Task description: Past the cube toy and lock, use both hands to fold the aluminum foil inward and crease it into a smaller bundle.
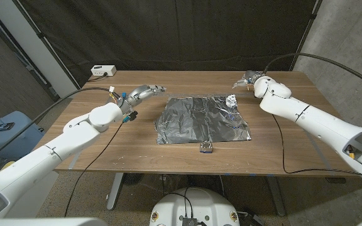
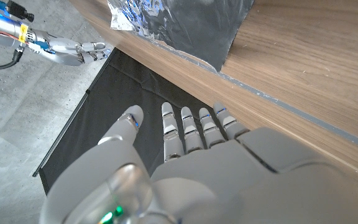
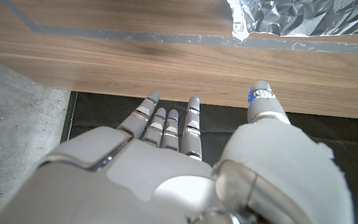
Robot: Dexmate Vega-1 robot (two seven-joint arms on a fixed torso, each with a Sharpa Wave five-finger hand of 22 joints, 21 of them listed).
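A crinkled sheet of aluminum foil (image 1: 200,119) lies spread out in the middle of the wooden table (image 1: 105,147), its far right corner (image 1: 231,100) bunched upward. A small dark object (image 1: 207,147) sits at the foil's near edge; whether it is the lock or the cube toy is too small to tell. My left hand (image 1: 144,92) hovers just off the foil's far left corner, fingers straight and apart, holding nothing. My right hand (image 1: 247,80) is beyond the far right corner, also holding nothing. The wrist views show each hand (image 2: 191,162) (image 3: 185,168) with fingers extended and the foil (image 2: 179,25) (image 3: 309,18) ahead.
A white box (image 1: 103,70) stands at the table's back left corner. Black cables trail from both arms across the table sides. A dark curtain hangs behind the table. Bare wood surrounds the foil on all sides.
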